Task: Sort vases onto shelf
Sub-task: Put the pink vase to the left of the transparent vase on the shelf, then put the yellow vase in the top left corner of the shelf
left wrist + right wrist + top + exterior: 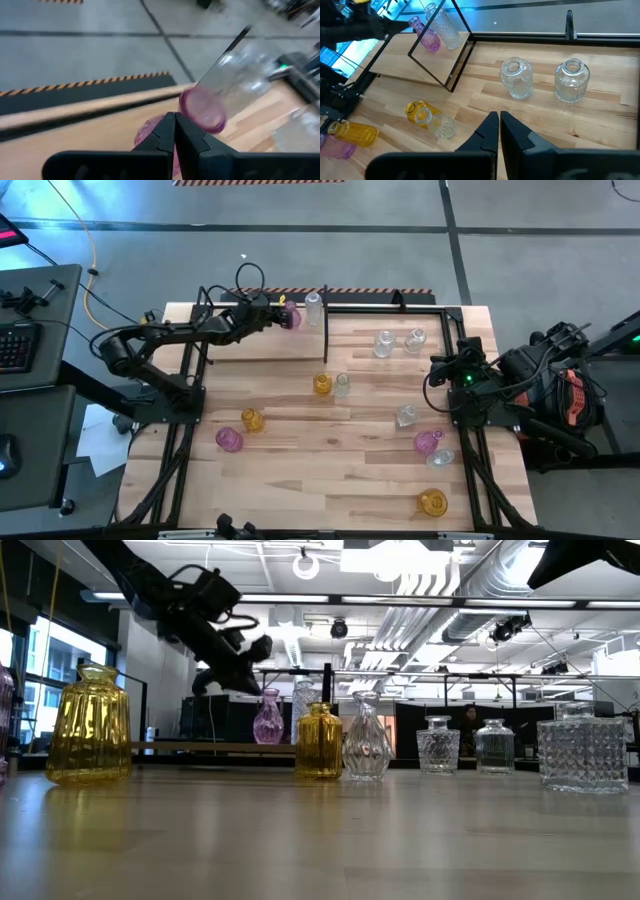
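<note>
Twelve vases show from above: three pink, three amber, six clear. A pink vase (291, 317) and a clear vase (314, 307) stand on the shelf (262, 348), just beyond the left gripper's (274, 312) closed, empty jaws. The right gripper (441, 366), also closed, waits over the butcher-block table (330, 470).

The shelf (262, 345) is set along the table's (330, 480) far edge, toward the left corner. Two vases (303, 312) are stood on it beside its divider (326, 325). Two more (399, 340) are placed right of the divider. A pair (331, 384) is found mid-table; others are scattered toward the near corners.
</note>
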You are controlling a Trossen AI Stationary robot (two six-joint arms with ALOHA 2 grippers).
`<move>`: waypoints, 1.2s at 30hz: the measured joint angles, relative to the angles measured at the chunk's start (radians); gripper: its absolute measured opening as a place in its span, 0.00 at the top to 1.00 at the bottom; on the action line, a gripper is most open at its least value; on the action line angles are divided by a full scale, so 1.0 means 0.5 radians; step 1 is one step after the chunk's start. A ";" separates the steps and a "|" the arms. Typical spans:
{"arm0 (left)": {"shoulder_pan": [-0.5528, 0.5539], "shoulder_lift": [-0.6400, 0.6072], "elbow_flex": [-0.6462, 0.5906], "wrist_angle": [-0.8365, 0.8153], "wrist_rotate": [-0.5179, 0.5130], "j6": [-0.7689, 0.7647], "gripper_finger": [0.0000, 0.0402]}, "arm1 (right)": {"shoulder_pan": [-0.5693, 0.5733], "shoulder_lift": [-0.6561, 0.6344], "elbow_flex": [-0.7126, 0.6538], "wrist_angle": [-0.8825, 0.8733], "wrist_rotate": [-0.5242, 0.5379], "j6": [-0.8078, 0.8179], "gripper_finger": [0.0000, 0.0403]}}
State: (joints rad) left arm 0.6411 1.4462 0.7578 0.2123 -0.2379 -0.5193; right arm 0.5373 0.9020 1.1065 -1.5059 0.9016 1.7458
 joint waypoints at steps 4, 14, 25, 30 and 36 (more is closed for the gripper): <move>-0.001 -0.197 0.000 -0.012 -0.012 0.152 1.00 | 0.000 0.000 0.000 0.000 0.000 -0.011 1.00; -0.003 -0.952 0.000 -0.112 0.132 0.310 1.00 | -0.001 0.005 0.000 0.317 -0.034 -0.422 1.00; -0.003 -1.455 0.000 -0.134 0.689 0.061 1.00 | -0.435 0.084 0.001 2.083 -0.576 -2.101 1.00; -0.002 -1.532 0.000 -0.134 0.858 0.029 1.00 | -0.690 0.287 0.002 2.524 -0.992 -2.297 1.00; -0.002 -1.574 0.000 -0.145 1.183 -0.058 1.00 | -0.878 0.711 0.255 2.461 -1.389 -2.244 1.00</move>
State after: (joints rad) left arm 0.6399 0.6591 0.7578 0.1399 0.3535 -0.5483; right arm 0.0984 1.2574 1.2338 -0.2754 0.2072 0.6240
